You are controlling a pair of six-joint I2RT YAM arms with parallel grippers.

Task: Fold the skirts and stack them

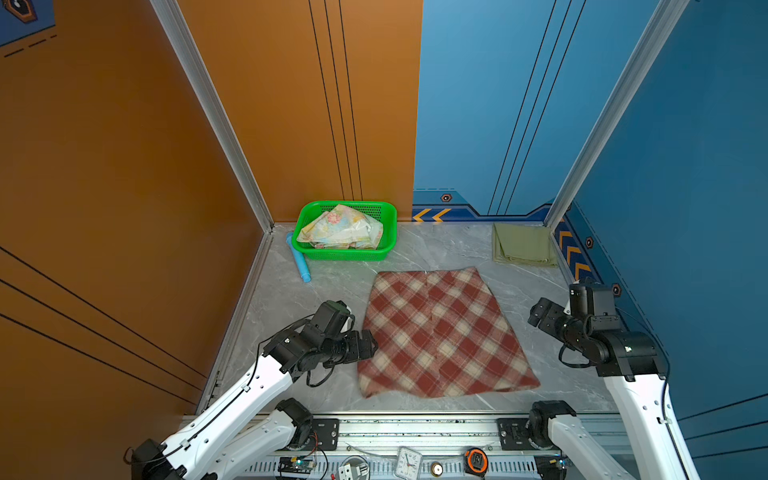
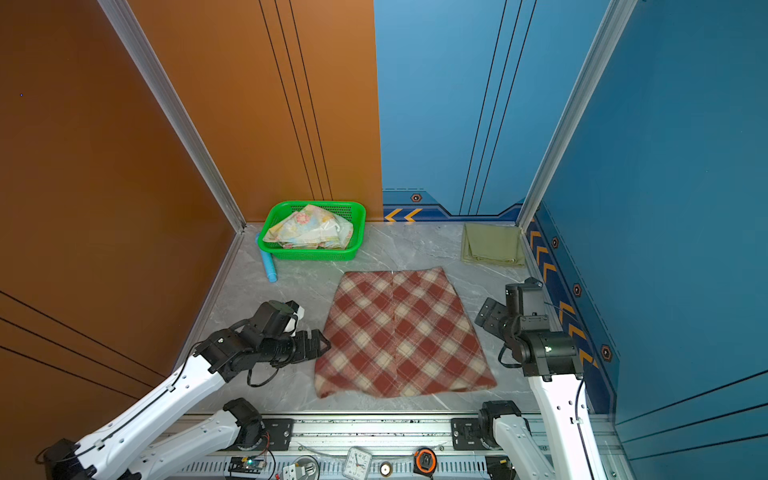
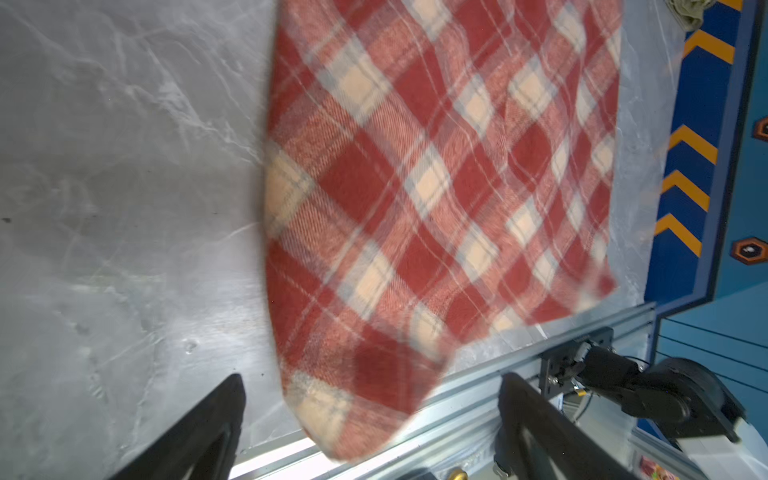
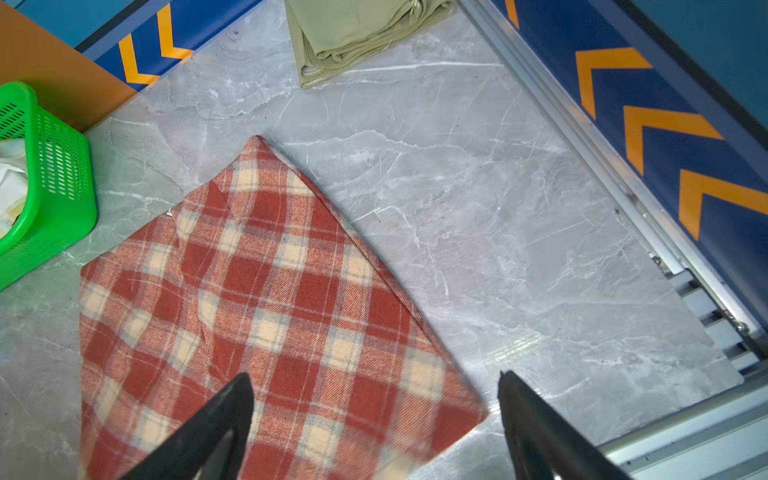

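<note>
- Your left gripper (image 3: pixel 372 378) has its fingers (image 3: pixel 216 415) spread wide, with nothing clamped between them.
- The plaid skirt (image 3: pixel 436 187) lies just ahead of those fingers. Its near corner shows between them in the left wrist view, blurred. I cannot tell whether it touches them.
- Your right gripper (image 4: pixel 376 376) is also spread wide and grips nothing. One finger (image 4: pixel 216 419) hangs over the plaid skirt's edge, the other over bare table (image 4: pixel 478 208).
- In both top views the plaid skirt (image 1: pixel 446 332) lies flat between your two grippers, the left one (image 1: pixel 368 345) just beside its edge and the right one (image 1: pixel 540 311) a little apart.
- The green skirt (image 1: pixel 523 245) sits folded well beyond your right fingers, in the far corner.
- The floral skirt (image 1: pixel 340 228) lies crumpled in the basket (image 1: pixel 345 254), well beyond your left fingers.
</note>
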